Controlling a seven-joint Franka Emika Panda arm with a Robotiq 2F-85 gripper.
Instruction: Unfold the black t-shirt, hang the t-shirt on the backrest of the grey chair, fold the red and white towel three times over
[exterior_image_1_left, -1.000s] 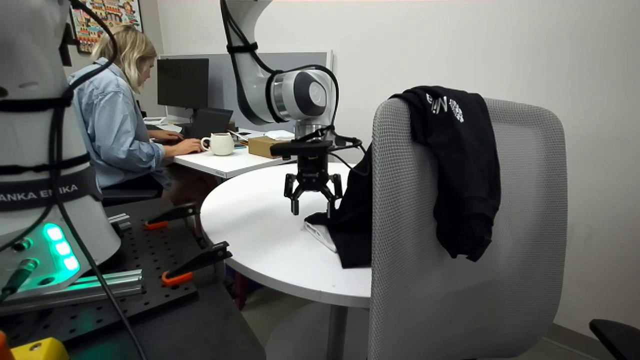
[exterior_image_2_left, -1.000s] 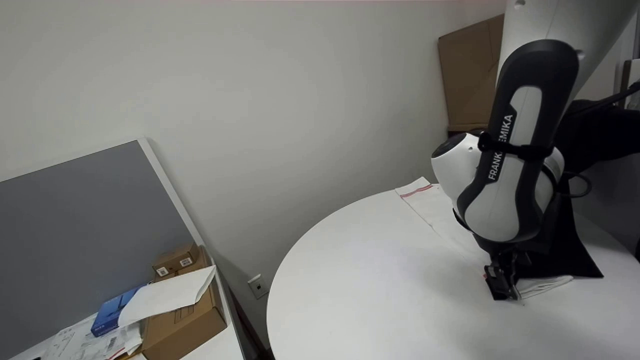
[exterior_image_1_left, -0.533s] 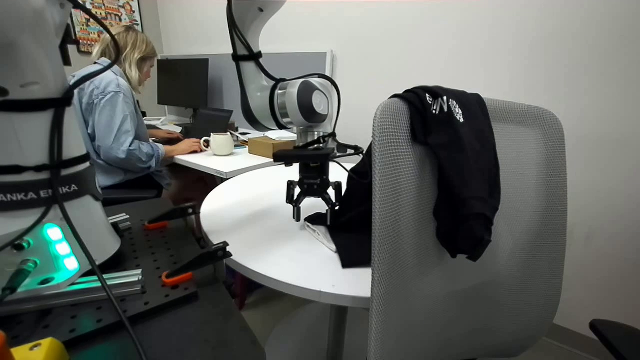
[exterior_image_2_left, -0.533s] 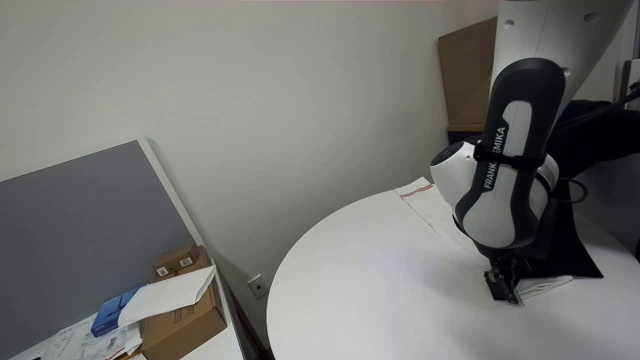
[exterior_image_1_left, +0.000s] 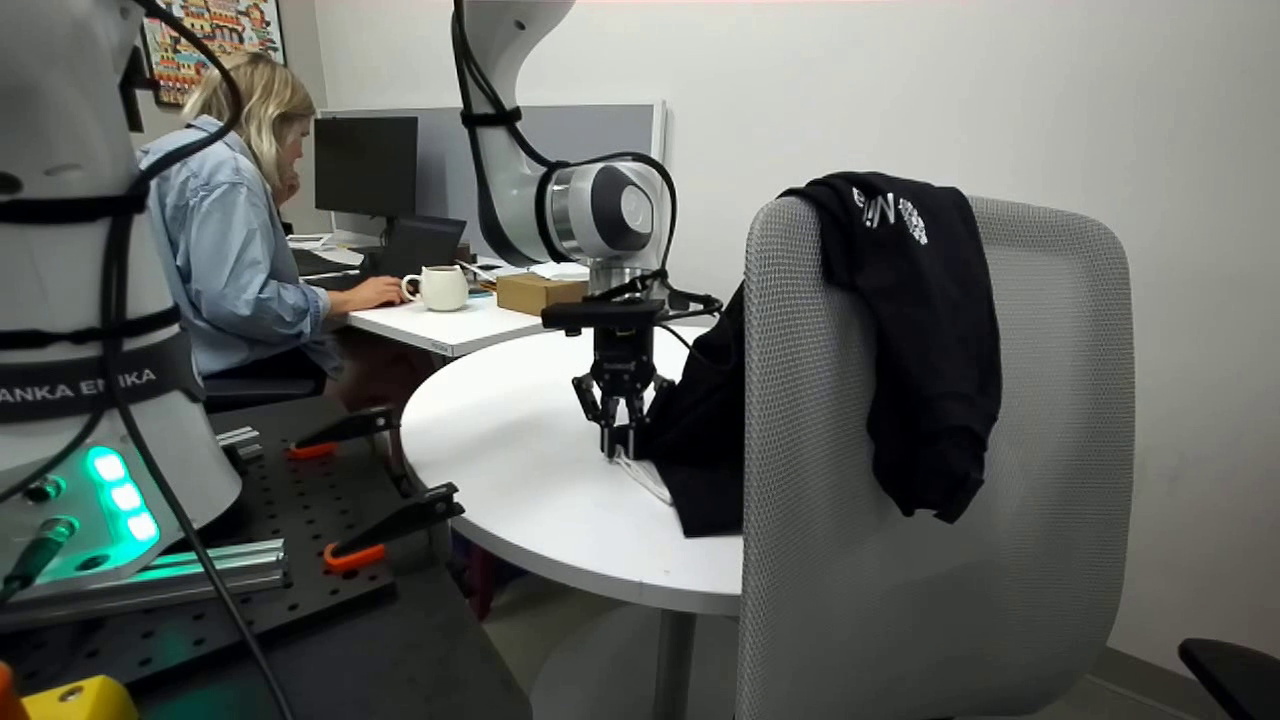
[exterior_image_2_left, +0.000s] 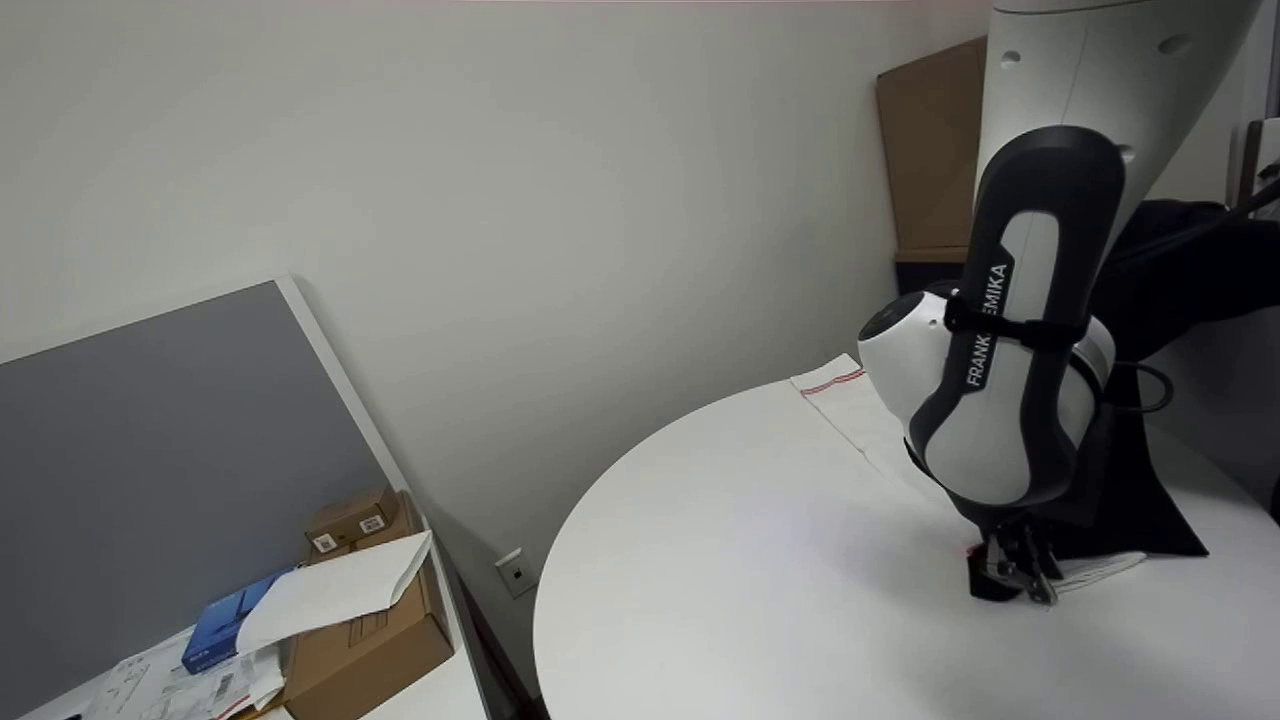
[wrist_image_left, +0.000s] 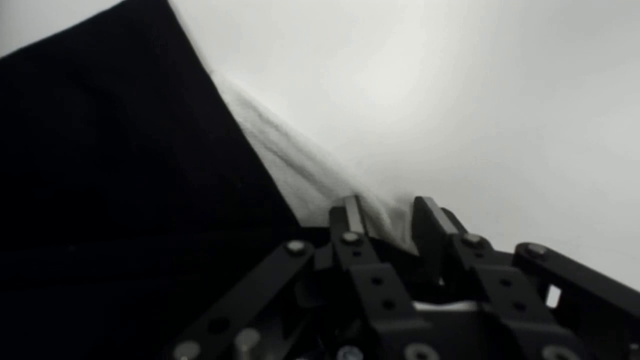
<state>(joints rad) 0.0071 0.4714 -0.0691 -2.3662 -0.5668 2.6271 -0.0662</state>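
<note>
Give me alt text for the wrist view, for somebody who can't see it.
At the bottom of the view, the gripper has its jaws partly apart, with creased white cloth of the towel between them; no red shows here. The black t-shirt overlaps the towel and fills much of the left side, with the white tabletop at upper right.

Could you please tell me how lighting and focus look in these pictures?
Wrist view: slightly soft, the black t-shirt nearly featureless, the towel pale against the bright table; in an exterior view, green lights glare with whitish centres; in an exterior view, a faint shadow lies on the table near the arm.
</note>
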